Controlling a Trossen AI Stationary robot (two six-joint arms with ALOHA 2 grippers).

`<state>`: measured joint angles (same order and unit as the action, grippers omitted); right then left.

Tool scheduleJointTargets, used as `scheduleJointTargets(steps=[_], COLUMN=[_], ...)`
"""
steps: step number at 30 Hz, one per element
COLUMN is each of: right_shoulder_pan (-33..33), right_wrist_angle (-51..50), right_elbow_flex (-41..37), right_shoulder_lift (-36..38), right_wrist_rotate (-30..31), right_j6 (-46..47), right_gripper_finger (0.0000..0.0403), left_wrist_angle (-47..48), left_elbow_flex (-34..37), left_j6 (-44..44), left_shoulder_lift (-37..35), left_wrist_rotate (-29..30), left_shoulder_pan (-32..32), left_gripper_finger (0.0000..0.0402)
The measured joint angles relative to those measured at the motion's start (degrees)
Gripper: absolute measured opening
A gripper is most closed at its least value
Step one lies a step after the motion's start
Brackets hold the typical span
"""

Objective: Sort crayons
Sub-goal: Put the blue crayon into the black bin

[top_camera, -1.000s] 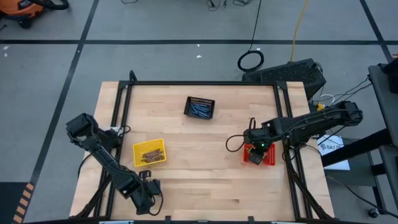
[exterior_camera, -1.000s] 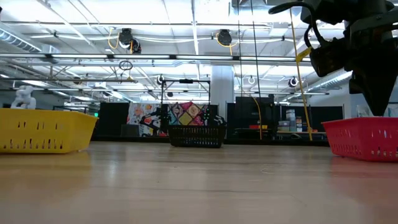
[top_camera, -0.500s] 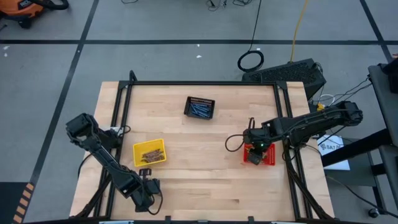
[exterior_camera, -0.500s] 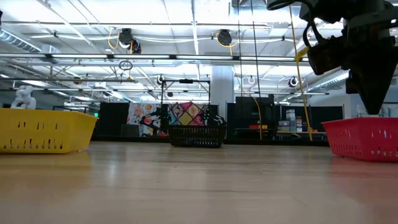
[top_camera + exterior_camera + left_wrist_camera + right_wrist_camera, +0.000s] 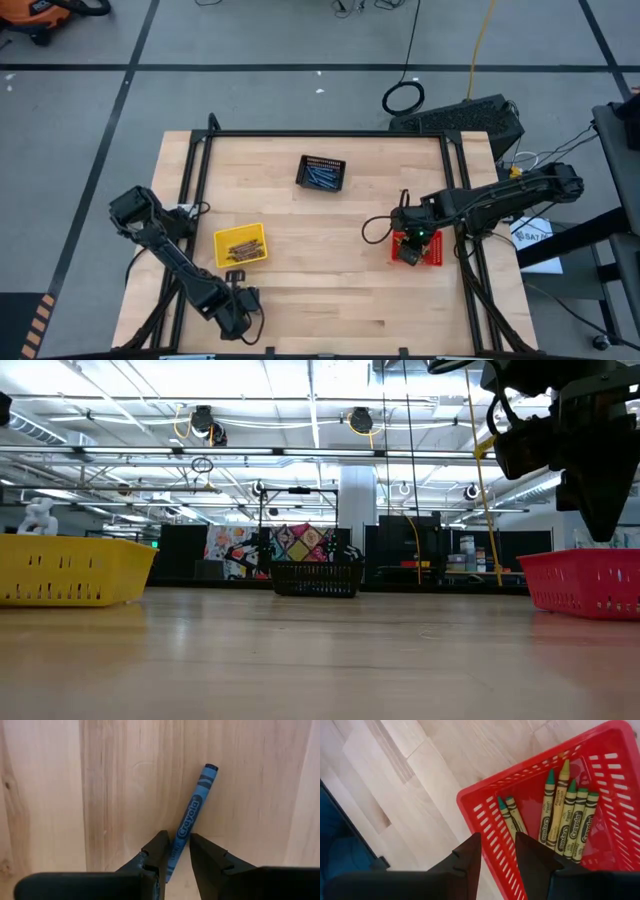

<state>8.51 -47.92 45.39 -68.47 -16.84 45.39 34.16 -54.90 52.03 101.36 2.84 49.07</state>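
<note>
A blue crayon (image 5: 192,817) lies flat on the wood near the table's near left corner. My left gripper (image 5: 180,851) (image 5: 233,305) points down over it, open. Its two fingers stand on either side of the crayon's lower part, and the crayon's end runs on under one finger. My right gripper (image 5: 497,851) (image 5: 408,243) hangs open and empty above the near wall of the red basket (image 5: 485,807), where several olive-yellow crayons (image 5: 567,810) lie. Brown crayons (image 5: 241,249) fill the yellow basket (image 5: 222,240). Blue crayons (image 5: 321,176) lie in the black basket (image 5: 303,172).
The three baskets stand apart: black at the far middle, yellow at the left, red (image 5: 432,256) at the right. Bare wood lies between them and along the near edge. A black frame rail (image 5: 330,134) borders the table, and cables trail by the right arm.
My left gripper has sunk a little toward the table over the blue crayon. My right gripper has kept its place above the red basket.
</note>
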Motion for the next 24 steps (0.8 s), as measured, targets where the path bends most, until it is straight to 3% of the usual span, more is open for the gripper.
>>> scheduleJointTargets(steps=[4, 9, 14, 17, 24], right_shoulder_pan=[0.0, 0.0, -0.2, -0.2, -0.2], right_wrist_angle=[0.2, 1.4, 3.9, 9.3, 27.1], right_elbow_flex=[0.0, 0.0, 0.0, 0.0, 0.0], right_shoulder_lift=[0.0, 0.0, 0.0, 0.0, 0.0], right_wrist_rotate=[0.0, 0.0, -4.9, -8.8, -10.3], right_j6=[0.0, 0.1, 0.0, -0.4, -5.7], right_gripper_finger=[0.0107, 0.0107, 0.0107, 0.0107, 0.0107], left_wrist_angle=[0.0, -0.1, 0.3, -0.1, -0.8], left_elbow_flex=[0.1, 0.0, -1.1, -1.4, -1.7], left_j6=[0.0, 0.2, 0.2, 0.1, -2.7], left_shoulder_lift=[0.1, 0.1, -0.4, -2.0, -7.7], left_wrist_rotate=[0.2, -1.8, -1.1, 1.6, 11.0], left_shoulder_pan=[0.0, 0.0, 0.0, -0.2, -3.8], left_gripper_finger=[0.0068, 0.001, 0.001, 0.0009, 0.0008])
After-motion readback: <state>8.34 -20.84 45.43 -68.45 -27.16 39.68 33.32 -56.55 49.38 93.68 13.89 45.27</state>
